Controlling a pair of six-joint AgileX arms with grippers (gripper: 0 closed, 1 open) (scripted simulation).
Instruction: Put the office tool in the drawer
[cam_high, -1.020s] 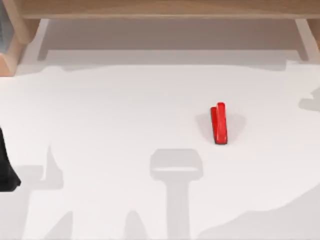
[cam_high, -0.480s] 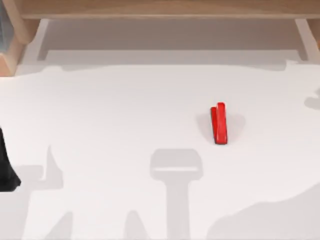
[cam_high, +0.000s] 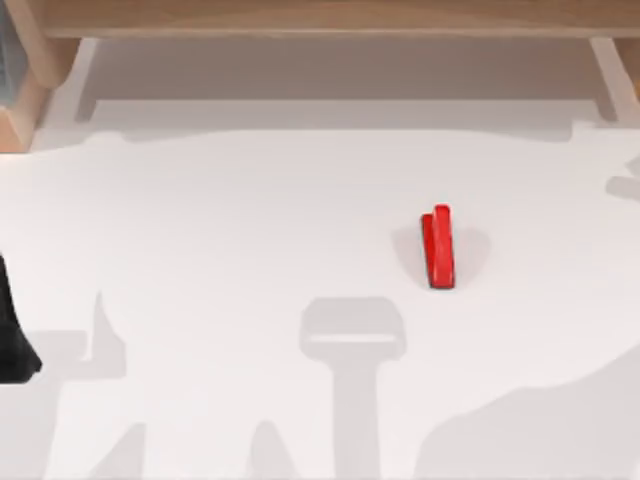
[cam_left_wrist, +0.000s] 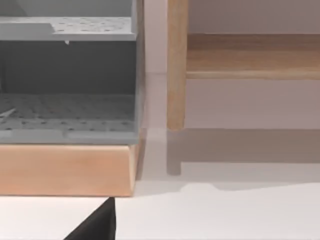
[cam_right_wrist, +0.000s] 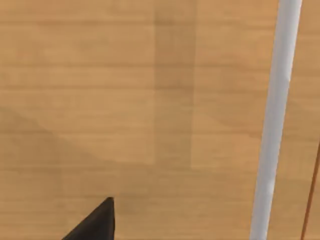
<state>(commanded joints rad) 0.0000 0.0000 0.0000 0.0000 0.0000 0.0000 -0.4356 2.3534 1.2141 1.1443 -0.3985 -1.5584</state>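
A: Start with the white table (cam_high: 220, 220): wide and bare, wooden furniture (cam_high: 320, 15) running along its far edge. In the left wrist view a grey perforated shelf unit (cam_left_wrist: 67, 80) sits on a wooden base (cam_left_wrist: 65, 170) beside a wooden post (cam_left_wrist: 176, 65)

B: And the right wrist view faces a wood panel (cam_right_wrist: 125, 100) up close, a pale vertical bar (cam_right_wrist: 275, 120) on it. My guess is that's the drawer front with its handle

A: Then the left arm (cam_high: 12, 335), a dark shape at the table's left edge. Whether either tool is released or clenched, I cannot tell

B: Smallest of all, the red stapler (cam_high: 438, 247). It lies flat right of centre, long axis pointing toward the far edge, nothing touching it

A: So nothing's grasped yet. If that bar is the handle, I'd close squarely on it and pull straight out

B: And for the stapler afterwards: come from above, jaws across its narrow width, near the middle so it doesn't tip
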